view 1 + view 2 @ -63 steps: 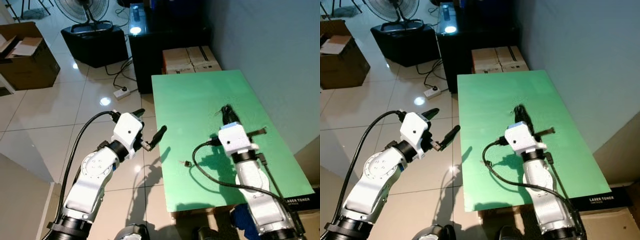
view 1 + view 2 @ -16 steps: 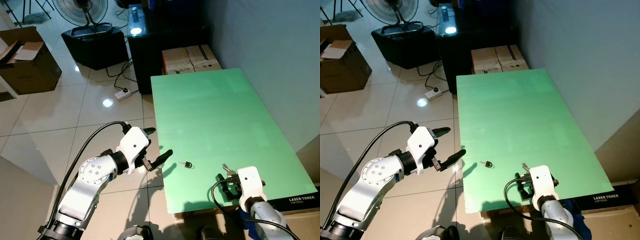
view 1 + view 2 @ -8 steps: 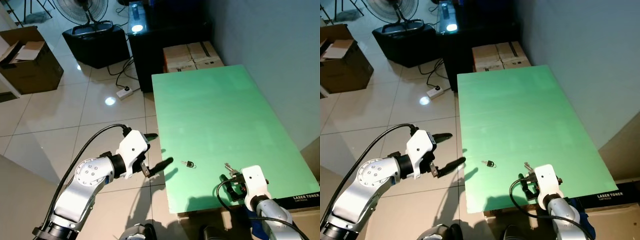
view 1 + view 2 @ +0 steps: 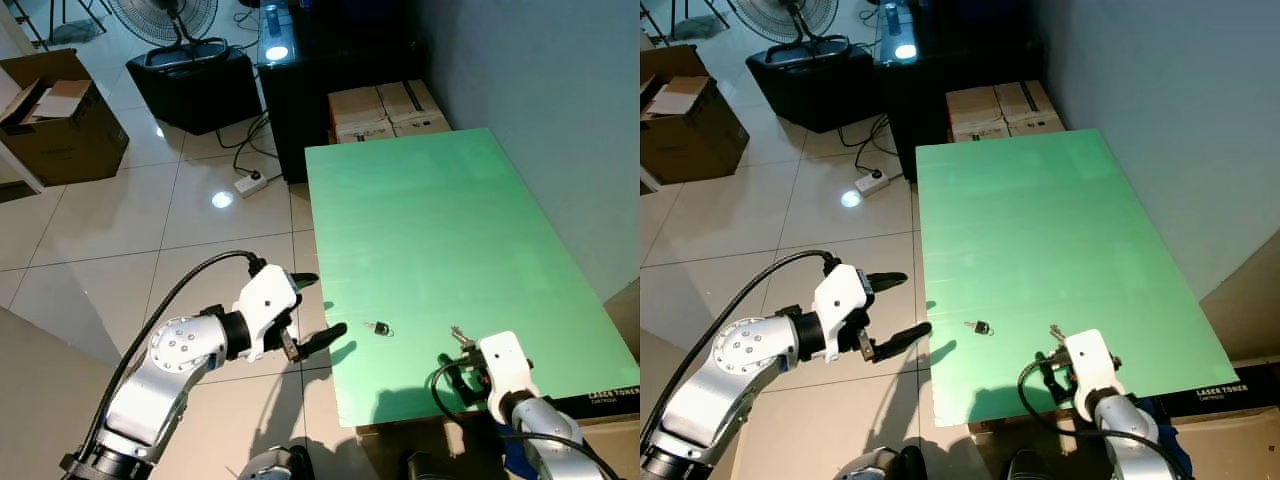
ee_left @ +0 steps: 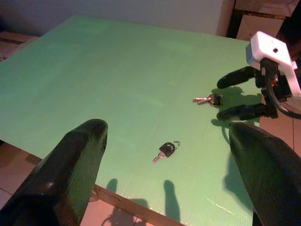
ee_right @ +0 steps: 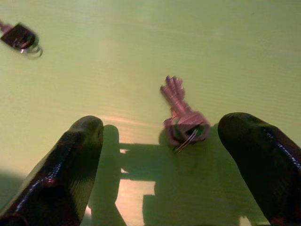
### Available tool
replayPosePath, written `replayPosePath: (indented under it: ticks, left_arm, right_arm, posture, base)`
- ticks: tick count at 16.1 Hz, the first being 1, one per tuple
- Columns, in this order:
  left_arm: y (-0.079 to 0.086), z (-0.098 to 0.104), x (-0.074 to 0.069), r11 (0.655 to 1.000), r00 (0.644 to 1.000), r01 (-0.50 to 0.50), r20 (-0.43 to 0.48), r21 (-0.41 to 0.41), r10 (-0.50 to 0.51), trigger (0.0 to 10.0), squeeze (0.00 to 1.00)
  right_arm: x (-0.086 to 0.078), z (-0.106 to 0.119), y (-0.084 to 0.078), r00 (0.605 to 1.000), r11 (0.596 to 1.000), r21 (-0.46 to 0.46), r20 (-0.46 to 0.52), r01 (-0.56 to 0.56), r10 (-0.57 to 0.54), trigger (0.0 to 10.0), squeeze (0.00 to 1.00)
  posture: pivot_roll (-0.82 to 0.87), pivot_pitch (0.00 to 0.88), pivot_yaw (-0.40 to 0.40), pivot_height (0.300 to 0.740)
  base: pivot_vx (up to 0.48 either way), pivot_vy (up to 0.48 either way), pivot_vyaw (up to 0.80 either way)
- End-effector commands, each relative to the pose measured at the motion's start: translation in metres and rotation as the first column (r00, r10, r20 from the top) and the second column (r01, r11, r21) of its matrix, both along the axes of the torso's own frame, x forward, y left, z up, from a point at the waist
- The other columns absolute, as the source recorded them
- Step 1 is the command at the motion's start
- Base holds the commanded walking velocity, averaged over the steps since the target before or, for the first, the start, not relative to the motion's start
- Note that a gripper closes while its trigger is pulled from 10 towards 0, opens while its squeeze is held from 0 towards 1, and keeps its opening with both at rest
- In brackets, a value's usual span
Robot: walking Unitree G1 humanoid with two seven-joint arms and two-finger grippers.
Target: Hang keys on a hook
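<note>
A bunch of silver keys [image 4: 458, 335] lies on the green table [image 4: 430, 220] near its front edge. My right gripper [image 4: 455, 358] is open just behind the bunch, and in the right wrist view the silver keys [image 6: 181, 115] lie on the table between the two spread fingers. A small black key on a ring [image 4: 378, 328] lies a little to the left of the bunch, shown as the small black key [image 5: 165, 149] in the left wrist view. My left gripper [image 4: 320, 305] is open over the floor beside the table's left edge, pointing at the table.
Cardboard boxes [image 4: 385, 105] and a black cabinet [image 4: 300, 60] stand beyond the table's far end. A black box with a fan [image 4: 195, 85], an open carton [image 4: 55, 115] and a power strip [image 4: 247, 183] are on the tiled floor to the left. A toner carton [image 4: 610, 398] sits at the table's front right.
My right arm has drawn back from the table's middle to its front edge, and the silver bunch now lies before it. The left gripper has dropped lower. Little has moved in the last half second.
</note>
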State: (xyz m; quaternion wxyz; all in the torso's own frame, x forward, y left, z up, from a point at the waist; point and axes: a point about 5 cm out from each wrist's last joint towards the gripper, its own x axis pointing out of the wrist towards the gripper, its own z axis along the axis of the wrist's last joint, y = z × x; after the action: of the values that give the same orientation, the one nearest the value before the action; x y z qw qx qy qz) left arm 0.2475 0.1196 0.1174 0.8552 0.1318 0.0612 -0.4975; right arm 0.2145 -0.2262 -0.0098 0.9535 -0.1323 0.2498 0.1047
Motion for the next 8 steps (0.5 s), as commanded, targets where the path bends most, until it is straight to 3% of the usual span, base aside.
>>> replayPosePath:
  ticks: [1,4,8]
  left_arm:
    - [0.0017,0.0005,-0.0020,1.000,1.000,0.000,0.003,0.015,0.000,10.0,0.00]
    - [0.0004,0.0008,-0.0019,1.000,1.000,0.000,0.007,0.013,0.000,10.0,0.00]
    - [0.0002,0.0005,-0.0022,1.000,1.000,-0.004,0.009,0.012,0.004,10.0,0.00]
  right_arm:
    - [-0.0047,-0.0044,0.0027,1.000,1.000,-0.012,-0.021,-0.009,0.008,4.6,0.00]
    - [-0.0049,-0.0068,0.0019,1.000,1.000,-0.021,-0.031,0.002,-0.003,0.0,0.00]
    - [-0.0053,-0.0095,-0.0003,0.999,1.000,-0.027,-0.048,0.008,-0.009,0.0,0.00]
  posture:
    - [-0.04,0.139,0.133,0.740]
    - [-0.04,0.138,0.133,0.740]
    - [-0.04,0.134,0.130,0.740]
  base:
    - [0.000,0.000,0.00]
    - [0.000,0.000,0.00]
    - [0.000,0.000,0.00]
